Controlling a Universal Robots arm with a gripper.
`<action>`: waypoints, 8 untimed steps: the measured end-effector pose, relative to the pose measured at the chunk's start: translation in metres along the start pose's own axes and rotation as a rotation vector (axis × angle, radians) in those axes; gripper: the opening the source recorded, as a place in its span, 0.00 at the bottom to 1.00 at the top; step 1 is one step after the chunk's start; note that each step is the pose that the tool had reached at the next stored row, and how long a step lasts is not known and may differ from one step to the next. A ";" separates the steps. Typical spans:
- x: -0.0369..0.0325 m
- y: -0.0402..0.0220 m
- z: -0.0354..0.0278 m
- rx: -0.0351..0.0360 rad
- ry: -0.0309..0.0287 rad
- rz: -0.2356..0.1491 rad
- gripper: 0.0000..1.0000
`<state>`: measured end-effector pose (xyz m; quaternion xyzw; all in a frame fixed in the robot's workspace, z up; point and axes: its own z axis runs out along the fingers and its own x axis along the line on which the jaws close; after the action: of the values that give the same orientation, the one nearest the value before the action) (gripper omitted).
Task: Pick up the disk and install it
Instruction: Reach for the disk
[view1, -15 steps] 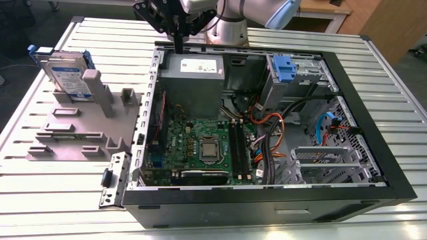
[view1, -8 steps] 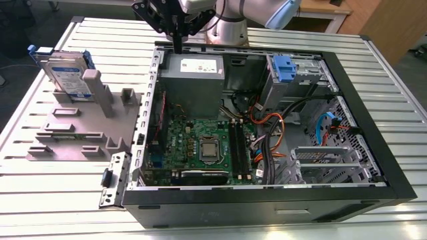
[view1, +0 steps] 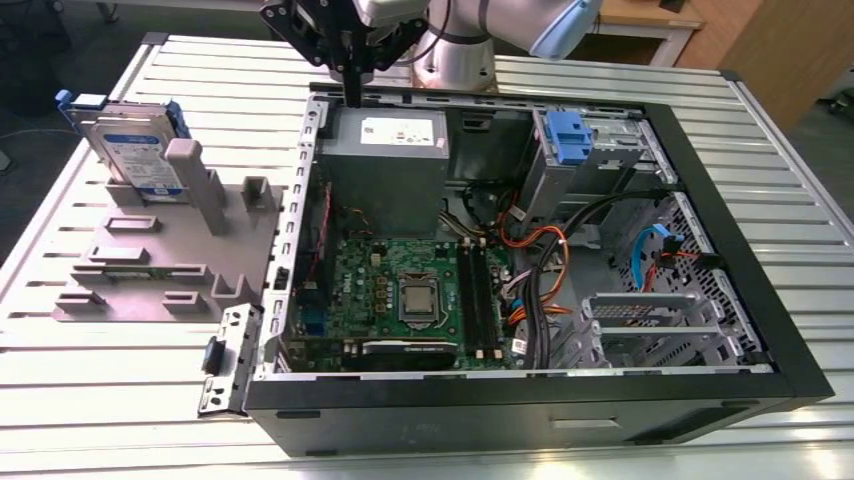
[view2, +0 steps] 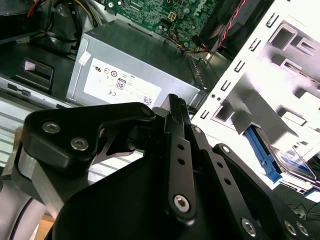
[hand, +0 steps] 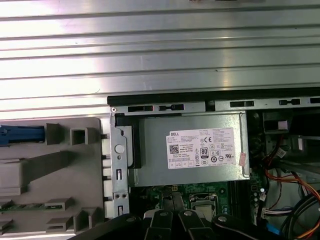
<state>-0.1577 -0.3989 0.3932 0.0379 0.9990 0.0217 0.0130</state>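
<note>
The grey power-supply box (view1: 387, 165) with its white sticker is the thing closest to the hand (view1: 354, 95), set against the wall of the open computer case (view1: 534, 412). Farther from the hand, past the box, lies the green motherboard (view1: 400, 290), with orange and black cables (view1: 534, 255) beside it. A blue caddy clip (view1: 567, 135) sits in a bay off to the hand's side, toward the exterior view's right. On the hand's other side, a grey moulded holder (view1: 147, 265) stands outside the case on the slatted metal surface (view1: 120, 400).

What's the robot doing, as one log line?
hand: shut, empty, by grey metal power-supply box | silver blue-railed disk: upright in grey plastic holder
</note>
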 end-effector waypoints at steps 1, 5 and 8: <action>0.0003 0.0000 0.0000 0.0001 0.0001 0.000 0.11; 0.0014 -0.0001 0.0000 0.0000 0.0000 0.000 0.11; 0.0022 -0.0002 -0.0001 0.0000 0.0000 0.000 0.11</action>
<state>-0.1599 -0.3989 0.3932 0.0379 0.9990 0.0217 0.0130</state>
